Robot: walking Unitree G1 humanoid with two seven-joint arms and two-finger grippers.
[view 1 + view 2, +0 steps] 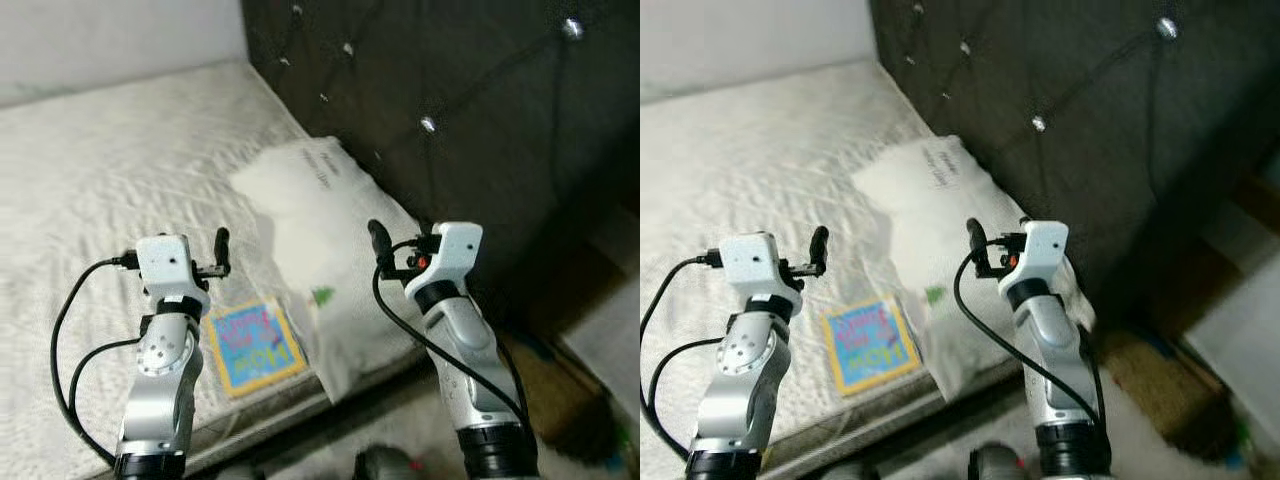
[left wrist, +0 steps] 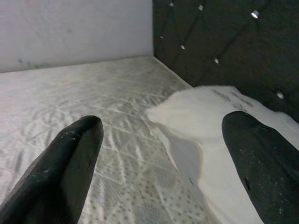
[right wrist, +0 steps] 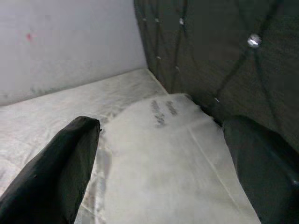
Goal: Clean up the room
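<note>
A white pillow (image 1: 310, 215) lies on the bare mattress (image 1: 100, 170), up against the dark tufted headboard (image 1: 450, 90). Near the mattress's front edge, just left of the pillow's near corner, lies a colourful blue and yellow book (image 1: 252, 345). My left gripper (image 1: 222, 250) is raised above the mattress, just behind the book, open and empty. My right gripper (image 1: 380, 245) hovers over the pillow's near right part, also open with nothing in it. In the wrist views, both pairs of black fingers (image 2: 70, 158) (image 3: 60, 158) stand wide apart, with the pillow (image 3: 159, 158) ahead.
A pale wall (image 1: 100, 40) bounds the far side of the bed. To the right of the bed the floor holds brownish clutter (image 1: 560, 390) and a white piece of furniture (image 1: 615, 340). A dark round object (image 1: 385, 465) sits on the floor near my feet.
</note>
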